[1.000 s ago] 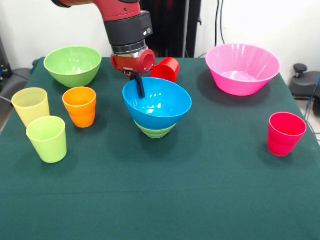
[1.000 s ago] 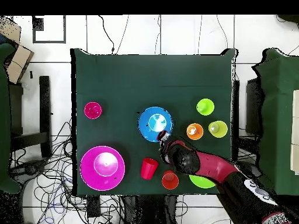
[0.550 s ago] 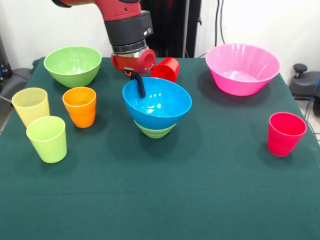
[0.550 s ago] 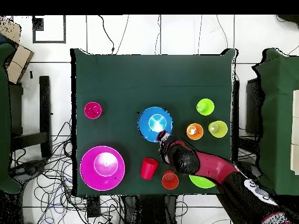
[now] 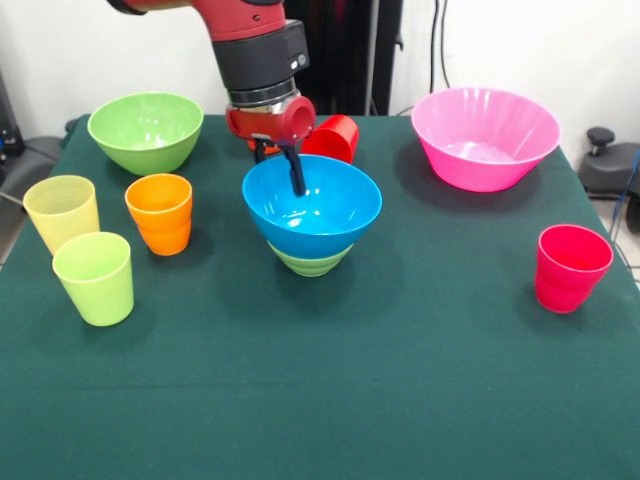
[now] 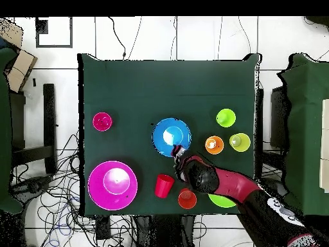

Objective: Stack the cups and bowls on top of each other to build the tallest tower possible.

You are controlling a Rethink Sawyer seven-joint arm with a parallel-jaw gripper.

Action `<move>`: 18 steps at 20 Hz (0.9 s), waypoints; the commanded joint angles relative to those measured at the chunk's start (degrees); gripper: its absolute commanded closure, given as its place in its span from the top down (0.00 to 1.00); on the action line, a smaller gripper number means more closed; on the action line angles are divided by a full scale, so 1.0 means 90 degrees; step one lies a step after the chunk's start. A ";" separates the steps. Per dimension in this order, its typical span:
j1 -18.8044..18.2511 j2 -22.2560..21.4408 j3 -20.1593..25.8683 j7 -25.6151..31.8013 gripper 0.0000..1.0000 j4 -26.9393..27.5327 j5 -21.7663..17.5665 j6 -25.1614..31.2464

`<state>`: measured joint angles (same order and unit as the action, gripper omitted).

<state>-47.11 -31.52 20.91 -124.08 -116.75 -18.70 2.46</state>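
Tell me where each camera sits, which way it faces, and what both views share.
Front view: sits across the table, above it, looking down at it, facing the arm, whose gripper straddles the blue bowl rim.
Overhead view: sits above the table, looking straight down; the arm enters from bottom right.
Shared: blue bowl on a small green bowl, pink bowl, tipped red cup, and the other cups; sides are flipped between views.
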 commanded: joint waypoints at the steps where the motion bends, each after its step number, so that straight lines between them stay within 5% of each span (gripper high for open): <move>1: 0.0235 0.0130 0.0018 -0.0549 1.00 -0.0066 -0.0054 -0.0048; 18: 0.0314 -0.0382 0.0064 -0.0356 1.00 0.0339 0.0329 0.0865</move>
<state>-45.94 -33.41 20.84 -124.08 -116.84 -18.22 3.08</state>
